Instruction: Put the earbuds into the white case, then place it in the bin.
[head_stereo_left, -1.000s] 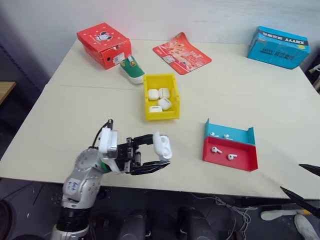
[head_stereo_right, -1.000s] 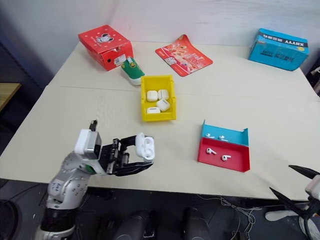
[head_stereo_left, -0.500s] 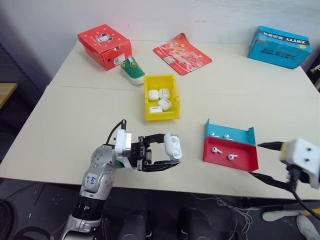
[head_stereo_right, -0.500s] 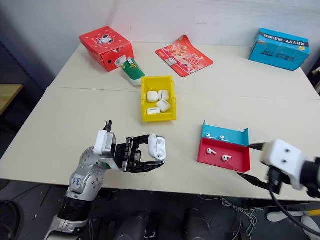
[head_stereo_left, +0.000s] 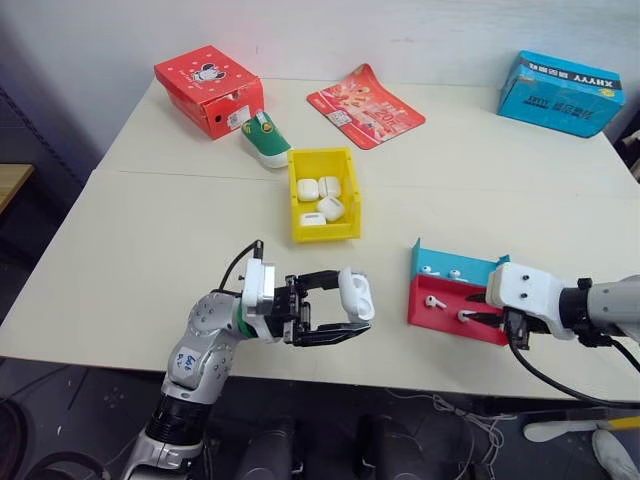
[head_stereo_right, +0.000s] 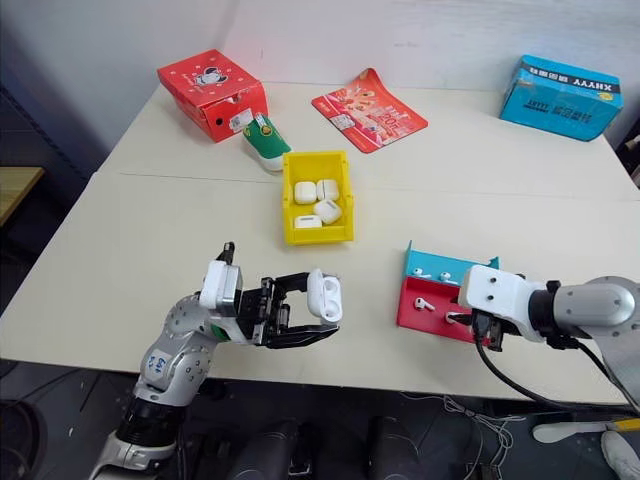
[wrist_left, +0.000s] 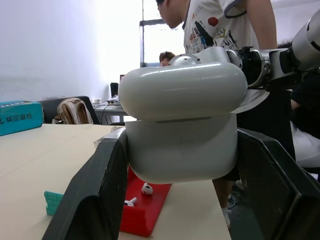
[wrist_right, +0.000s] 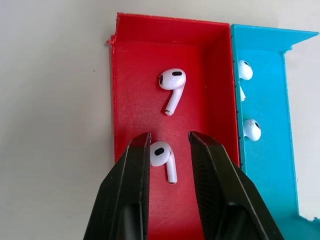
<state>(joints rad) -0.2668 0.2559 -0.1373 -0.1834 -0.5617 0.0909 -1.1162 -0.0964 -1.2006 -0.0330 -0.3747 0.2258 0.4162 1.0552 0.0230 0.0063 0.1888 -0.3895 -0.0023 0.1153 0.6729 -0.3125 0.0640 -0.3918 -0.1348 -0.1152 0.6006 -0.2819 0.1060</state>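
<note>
Earbuds: we see two (wrist_right: 172, 84) (wrist_right: 162, 156) lying in the red half of the tray (wrist_right: 131, 75), two more in its blue half, near the tabletop's front right edge.
White case (head_stereo_left: 356, 294): we hold it above the front edge of the tabletop (head_stereo_left: 160, 220), lid hinged open, well apart from the bin.
Left gripper (head_stereo_left: 338, 306): our fingers are clenched on the white case, pointing toward the tray.
Right gripper (wrist_right: 169, 145): we have it above the red half, jaws narrowly parted over the nearer earbud; we cannot tell whether they touch it.
Bin (head_stereo_left: 349, 190): yellow, near the tabletop's middle, with several white cases inside.
Far edge: we note a red box (head_stereo_left: 208, 86), a blue box (head_stereo_left: 564, 92), a red packet (head_stereo_left: 364, 105), and a green-and-white item (head_stereo_left: 265, 140) just beside the bin's back corner.
</note>
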